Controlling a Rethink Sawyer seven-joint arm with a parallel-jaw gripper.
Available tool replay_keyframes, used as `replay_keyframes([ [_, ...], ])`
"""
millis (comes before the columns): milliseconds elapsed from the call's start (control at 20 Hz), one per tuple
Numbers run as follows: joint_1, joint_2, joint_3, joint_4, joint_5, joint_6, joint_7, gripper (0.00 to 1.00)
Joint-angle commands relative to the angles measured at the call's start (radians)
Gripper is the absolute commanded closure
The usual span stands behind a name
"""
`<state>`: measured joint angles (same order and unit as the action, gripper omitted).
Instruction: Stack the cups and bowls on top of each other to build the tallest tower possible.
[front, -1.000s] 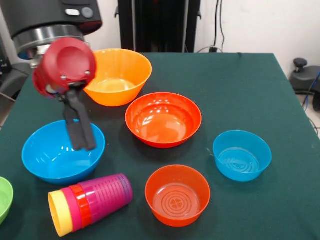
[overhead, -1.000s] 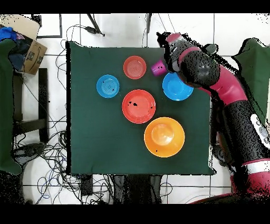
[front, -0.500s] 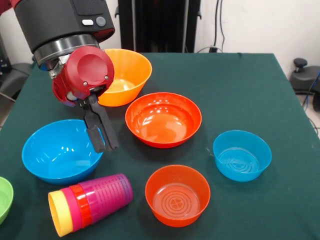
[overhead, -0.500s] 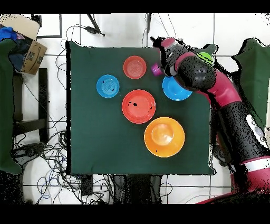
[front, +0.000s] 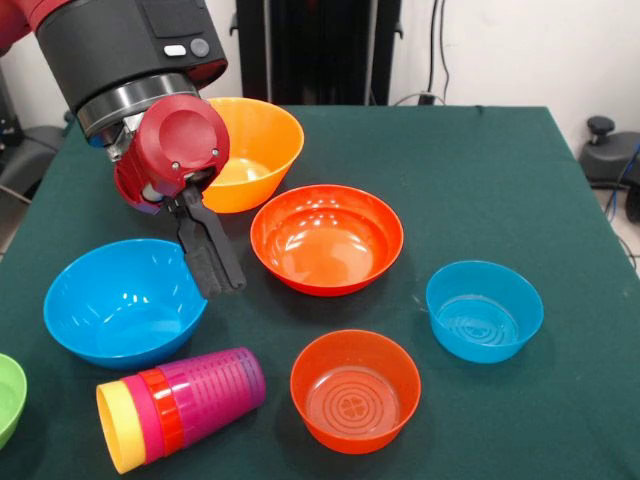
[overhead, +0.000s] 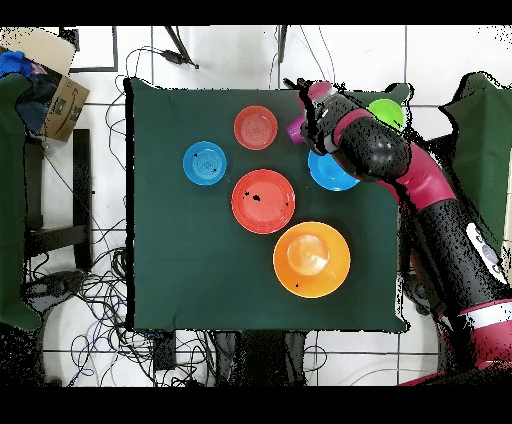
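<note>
At the far left of the front view a sliver of the small green bowl (front: 8, 398) pokes over the table's near corner, out of the way of everything else. Next comes the large blue bowl (front: 122, 300), upright and empty, and in front of it the tower (front: 180, 405): the four cups are nested into one another, but the whole column lies on its side on the green tablecloth (front: 480, 180), yellow rim toward the left and purple base toward the right. Nested and toppled like that it adds no height, so my reading is that it must be stood up before anything else counts.

The gripper (front: 220, 278) hangs over the gap between the large blue bowl and the wide red-orange bowl (front: 326, 238), clear of the cloth and of the cups. Its two dark fingers are spread wide and grip nothing; from this angle they look nearly closed, though the wide gap is hidden.

Behind the arm sits the large orange-yellow bowl (front: 245, 150), partly masked by the red wrist. Further right, the small translucent orange bowl (front: 355, 390) stands near the front edge, and the small blue bowl (front: 484, 310) sits farthest right. All bowls rest open side up and apart, none stacked yet.
</note>
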<state>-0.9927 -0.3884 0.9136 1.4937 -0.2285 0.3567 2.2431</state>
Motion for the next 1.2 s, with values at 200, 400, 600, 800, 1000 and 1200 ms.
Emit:
replay_keyframes([
  [200,-0.065,0.093,0.121,0.045,-0.098,0.190,-0.346,0.00],
  [400,-0.075,0.119,0.141,-0.005,-0.103,0.251,-0.398,0.00],
  [600,-0.083,0.145,0.142,-0.078,-0.117,0.316,-0.483,0.00],
  [800,-0.082,0.174,0.121,-0.153,-0.136,0.349,-0.559,0.00],
  [1000,-0.087,0.190,0.096,-0.178,-0.166,0.343,-0.607,0.00],
  [1200,-0.084,0.169,0.051,-0.199,-0.208,0.347,-0.633,0.00],
])
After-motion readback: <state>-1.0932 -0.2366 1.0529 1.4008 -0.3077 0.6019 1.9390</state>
